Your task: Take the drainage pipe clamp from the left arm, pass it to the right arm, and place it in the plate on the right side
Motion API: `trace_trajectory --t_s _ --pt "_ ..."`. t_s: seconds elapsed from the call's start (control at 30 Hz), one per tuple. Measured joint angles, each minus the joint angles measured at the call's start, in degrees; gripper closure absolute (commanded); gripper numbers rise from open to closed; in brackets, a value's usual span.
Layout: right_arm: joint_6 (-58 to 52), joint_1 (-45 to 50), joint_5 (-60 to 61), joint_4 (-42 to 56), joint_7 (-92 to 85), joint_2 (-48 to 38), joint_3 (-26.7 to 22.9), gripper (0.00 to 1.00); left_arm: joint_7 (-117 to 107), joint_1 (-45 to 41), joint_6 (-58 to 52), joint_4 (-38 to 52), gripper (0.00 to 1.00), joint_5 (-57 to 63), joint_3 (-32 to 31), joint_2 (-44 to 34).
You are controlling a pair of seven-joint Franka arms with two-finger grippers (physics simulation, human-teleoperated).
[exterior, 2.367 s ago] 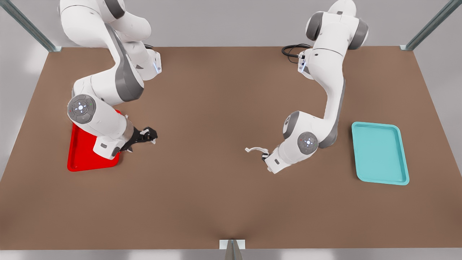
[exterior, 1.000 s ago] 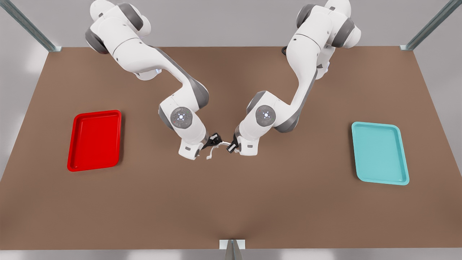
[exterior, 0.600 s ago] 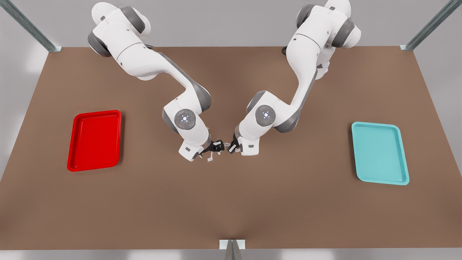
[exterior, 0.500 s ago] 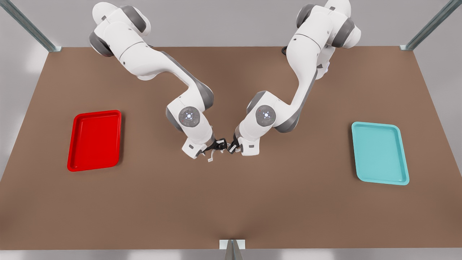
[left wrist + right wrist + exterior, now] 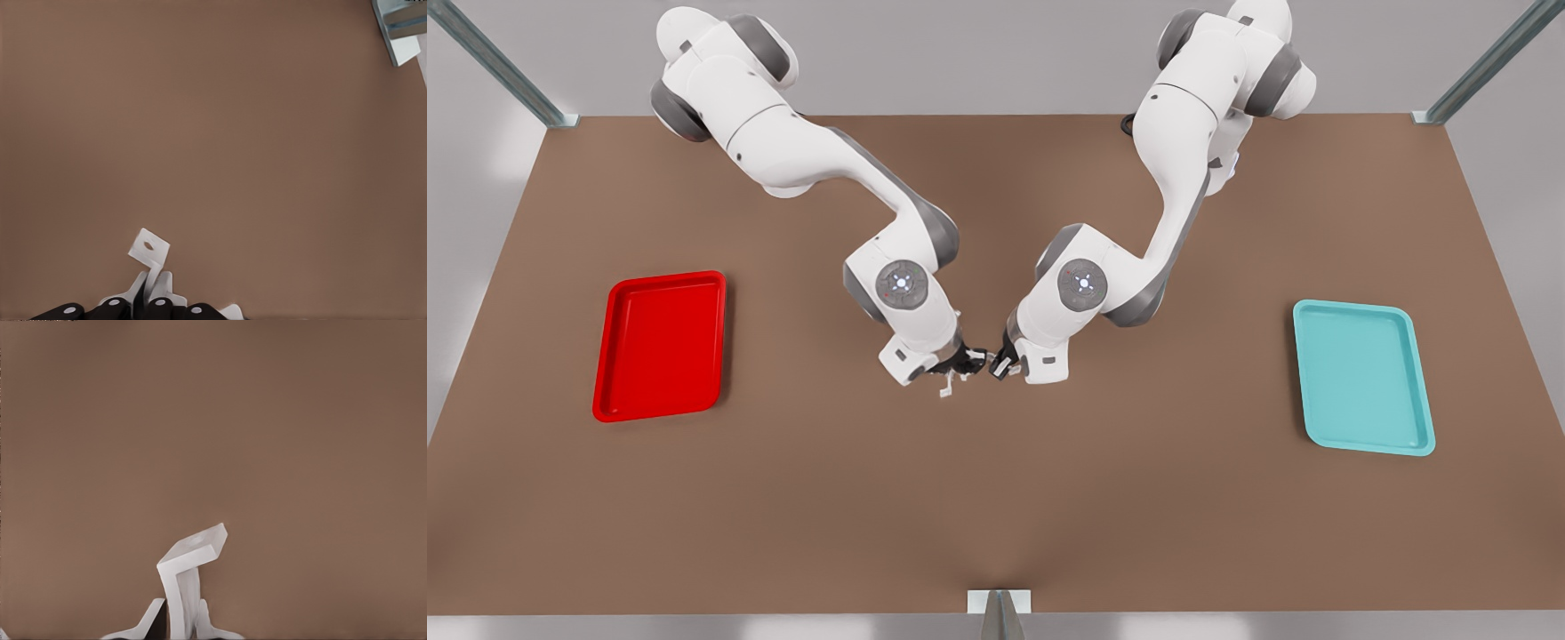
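The white drainage pipe clamp hangs above the middle of the brown table between both grippers. My left gripper, on the arm at the front view's right, is shut on one end of it. In the left wrist view one flat foot of the clamp, with a hole in it, sticks out past the left gripper. My right gripper, on the arm at the front view's left, stands open around the clamp. In the right wrist view the clamp rises between the right gripper, with a thin gap on one side. The red plate lies empty at the front view's left.
A teal tray lies at the front view's right. A metal frame post stands at the near table edge and the same frame post shows in the left wrist view. Bare brown table surrounds the two grippers.
The right arm swung from the red plate to the table's middle and slid its fingers around the clamp. The left arm carried the clamp to the middle and has held still for the last second.
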Motion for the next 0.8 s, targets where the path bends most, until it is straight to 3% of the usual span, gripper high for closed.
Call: trace_trajectory --t_s 0.03,0.07,0.1,0.33,0.57,0.63,0.73,0.8 --pt "0.0 0.0 0.0 0.1 0.4 0.0 0.0 0.79 -0.1 0.0 0.0 0.0 0.77 0.0 0.0 0.0" --pt "0.0 0.0 0.0 0.2 0.8 0.0 0.1 0.79 -0.1 0.0 0.0 0.0 0.28 0.0 0.0 0.0" --pt "0.1 0.1 0.0 0.4 1.1 0.0 0.1 0.79 -0.2 0.0 0.0 0.0 0.00 0.0 0.0 0.0" --pt "0.3 0.5 0.0 1.1 3.1 0.3 0.1 0.79 -0.2 0.5 -2.0 2.1 0.00 -0.1 0.2 -2.0" --pt "0.2 -0.5 -0.1 0.7 4.1 0.3 -0.5 0.79 1.6 6.6 -11.9 2.5 0.00 -0.1 0.0 -6.2" --pt "-0.6 -2.8 -0.2 -0.5 3.7 -1.0 -0.5 0.79 3.4 11.0 -16.1 2.7 0.00 -0.2 -0.1 -7.5" --pt "-3.8 -10.2 -0.2 -3.8 1.8 -5.1 0.0 0.79 10.6 24.2 -23.3 2.8 0.00 1.7 0.3 -8.7" --pt "-5.6 -17.3 -0.2 -10.1 -0.7 -10.1 0.5 0.79 17.3 29.8 -26.8 2.8 0.00 5.5 1.0 -9.9"
